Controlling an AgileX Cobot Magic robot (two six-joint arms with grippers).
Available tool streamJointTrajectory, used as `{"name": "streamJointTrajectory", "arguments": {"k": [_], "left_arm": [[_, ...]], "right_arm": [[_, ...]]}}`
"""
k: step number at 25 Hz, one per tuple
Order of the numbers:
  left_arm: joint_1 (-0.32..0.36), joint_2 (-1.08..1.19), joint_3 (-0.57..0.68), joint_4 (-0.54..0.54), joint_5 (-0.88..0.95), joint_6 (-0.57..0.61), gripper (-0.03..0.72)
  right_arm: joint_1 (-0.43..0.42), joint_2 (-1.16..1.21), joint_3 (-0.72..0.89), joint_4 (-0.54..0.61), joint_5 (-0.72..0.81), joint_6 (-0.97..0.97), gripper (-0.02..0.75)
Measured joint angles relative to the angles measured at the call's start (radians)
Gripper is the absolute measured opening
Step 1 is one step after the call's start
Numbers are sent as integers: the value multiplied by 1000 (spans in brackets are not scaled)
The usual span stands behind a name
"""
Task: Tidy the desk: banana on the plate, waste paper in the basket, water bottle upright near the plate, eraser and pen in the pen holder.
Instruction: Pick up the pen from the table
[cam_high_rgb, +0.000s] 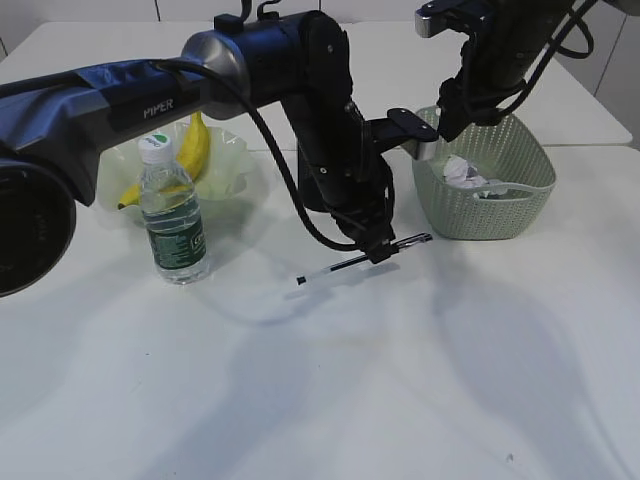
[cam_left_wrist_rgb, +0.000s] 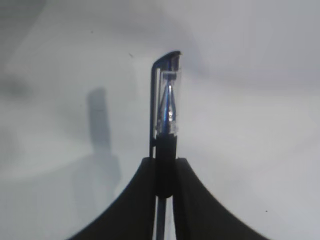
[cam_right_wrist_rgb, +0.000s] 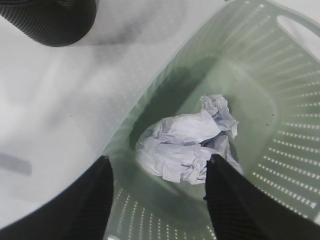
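- Surface (cam_high_rgb: 420, 400): broad, plain matte white.
- Basket (cam_high_rgb: 520, 195): sage-green perforated plastic, holding the crumpled waste paper (cam_right_wrist_rgb: 187, 145); right hand (cam_right_wrist_rgb: 159, 195) spread open just above it, empty.
- Plate (cam_high_rgb: 232, 160): translucent, ruffled rim, cradling the curved yellow banana (cam_high_rgb: 192, 150).
- Water bottle (cam_high_rgb: 174, 225): clear plastic, upright beside the plate.
- Pen holder (cam_right_wrist_rgb: 50, 20): black mesh.
- Pen (cam_high_rgb: 345, 265): slim, clear-capped, pinched in the closed left hand (cam_left_wrist_rgb: 165, 172), lifted clear of the surface.

Yellow banana (cam_high_rgb: 196, 148), sage-green perforated basket (cam_high_rgb: 520, 200), white crumpled paper (cam_right_wrist_rgb: 185, 147), black mesh pen holder (cam_right_wrist_rgb: 50, 20)
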Motion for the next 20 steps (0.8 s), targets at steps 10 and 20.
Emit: {"name": "streamJointTrajectory", "arguments": {"k": [10,20], "left_arm": [[0,0,-70,-2,-2,0,34],[0,0,-219,-6,-97,0,34]], "right_arm": [[0,0,0,-48,0,0,442],[0,0,0,-102,0,8,442]]}}
